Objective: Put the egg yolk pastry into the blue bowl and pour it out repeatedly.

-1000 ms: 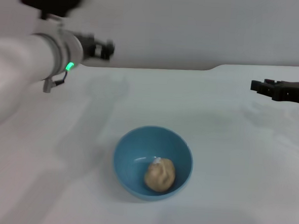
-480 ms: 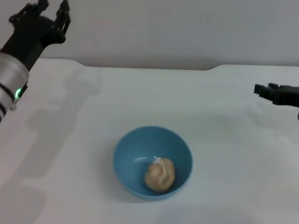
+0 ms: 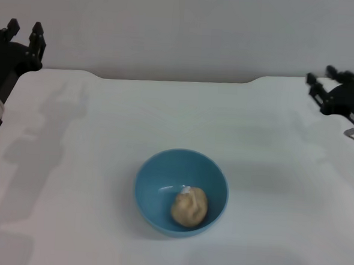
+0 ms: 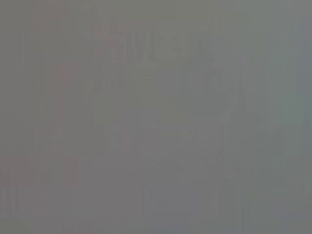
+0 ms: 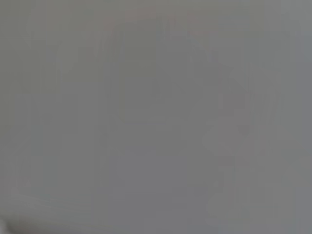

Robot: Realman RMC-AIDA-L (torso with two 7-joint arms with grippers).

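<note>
The blue bowl stands upright on the white table, a little below the centre of the head view. Inside it, toward its near right side, lies the tan egg yolk pastry with a small white spot on top. My left gripper is raised at the far left edge, well away from the bowl, open with its two fingers pointing up and nothing between them. At the far right edge is my right gripper, also far from the bowl. Both wrist views show only plain grey.
The table's back edge meets a grey wall, with a step near the right. Shadows of the arms lie on the table at the left.
The left arm has swung away to the left and back, from over the table's left side to the frame edge. The right gripper has risen slightly and turned. Bowl and pastry have not moved.
</note>
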